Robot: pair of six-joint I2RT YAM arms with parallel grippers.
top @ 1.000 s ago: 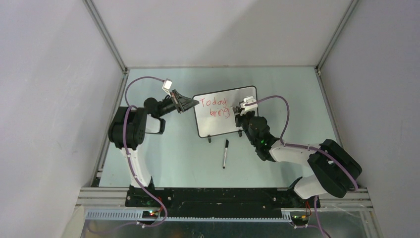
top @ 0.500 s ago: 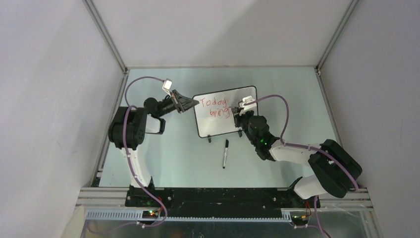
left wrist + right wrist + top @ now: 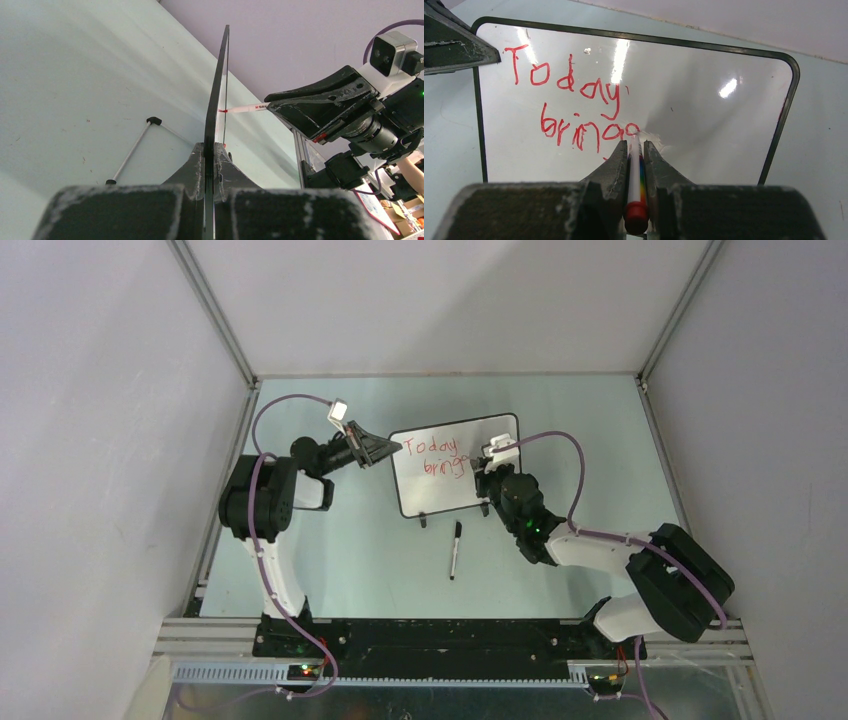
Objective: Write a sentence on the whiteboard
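The whiteboard [image 3: 440,496] stands tilted at mid-table, black-framed with a glossy white face [image 3: 704,100]. In the left wrist view I see the whiteboard [image 3: 216,110] edge-on. The sentence [image 3: 438,455] is in red: "Today" above "bring", followed by a small loop [image 3: 574,100]. My left gripper [image 3: 395,448] is shut on the board's upper left edge [image 3: 212,147]. My right gripper [image 3: 483,468] is shut on a red-capped white marker [image 3: 636,175]. The marker's tip touches the board at the end of the second line [image 3: 245,108].
A black pen [image 3: 455,549] lies on the table in front of the board. The board's two small black feet [image 3: 422,522] rest on the pale green table. Grey walls and metal posts [image 3: 215,315] enclose the table on three sides.
The right gripper has edged the marker slightly along the second line, adding a small red loop after "bring". The left arm and the board have not moved.
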